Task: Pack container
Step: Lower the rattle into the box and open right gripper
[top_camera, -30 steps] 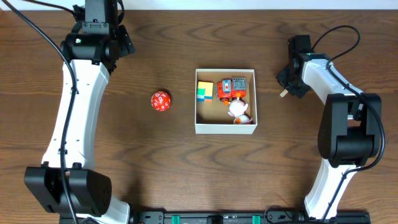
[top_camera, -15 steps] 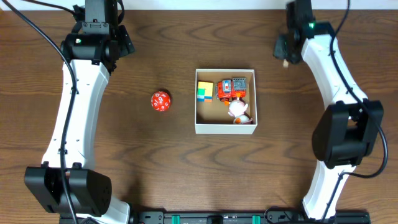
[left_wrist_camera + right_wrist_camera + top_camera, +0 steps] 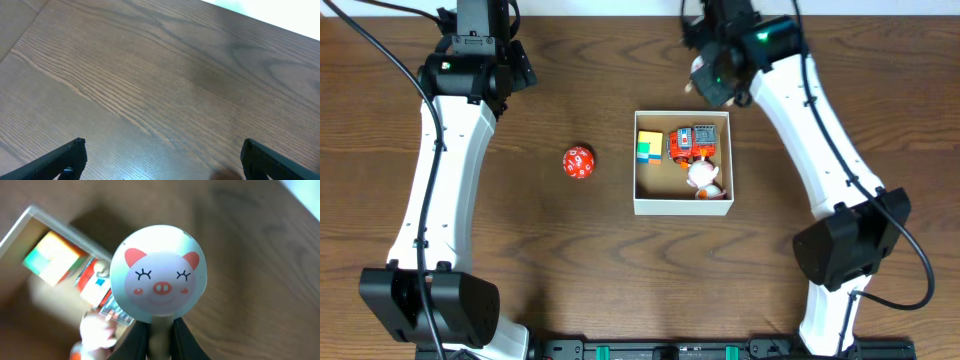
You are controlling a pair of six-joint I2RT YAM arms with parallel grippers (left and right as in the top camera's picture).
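Right fingers (image 3: 137, 341) are clamped on the stem of a pig toy (image 3: 159, 277), with its round head sticking out past the tips. Left fingers (image 3: 70, 156) are spread wide over bare tabletop (image 3: 160, 75), gripping nothing.

The box (image 3: 682, 207) sits just beside and below the pig-holding pair, not quite under it, and well apart from the other pair. Thin white walls and a cardboard floor, so I'd guess it's really light: it'll skid or dent if bumped. If it needs steadying, pinch a wall near a corner, gently.

The pig looks like smooth hard plastic, probably light. The head seems too slick to grab, so the stem is the right spot.

Already inside the box: a yellow and green block (image 3: 649, 146), a red toy truck and a small white figure (image 3: 704, 177). The free floor is mostly along the near side.

A red die (image 3: 578, 162) lies outside on the tabletop, far from both pairs.
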